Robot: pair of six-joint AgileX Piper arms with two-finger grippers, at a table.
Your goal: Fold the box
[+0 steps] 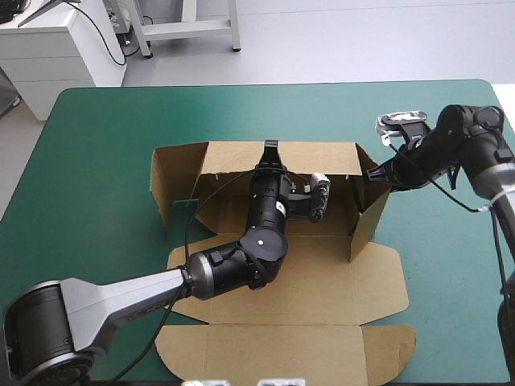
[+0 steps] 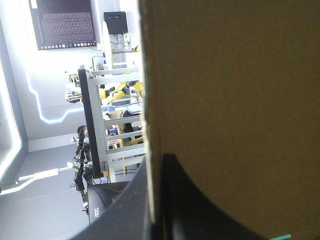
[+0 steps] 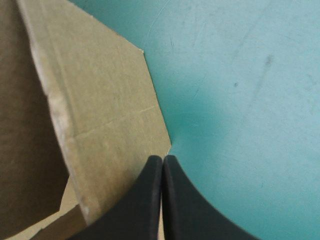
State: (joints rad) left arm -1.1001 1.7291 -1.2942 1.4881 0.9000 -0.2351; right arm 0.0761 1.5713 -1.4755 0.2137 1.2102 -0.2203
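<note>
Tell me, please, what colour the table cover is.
The cover is teal-green, clearest in the high view.

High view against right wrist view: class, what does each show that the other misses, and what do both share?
Only the high view shows the whole box, with its far wall raised and its lid flat at the near edge. It also shows the left end effector clamped on that far wall's top. Only the right wrist view shows, close up, the crease across the side wall's flap. Both show the right end effector shut on nothing beside that flap, brown board, and the teal-green cover.
</note>
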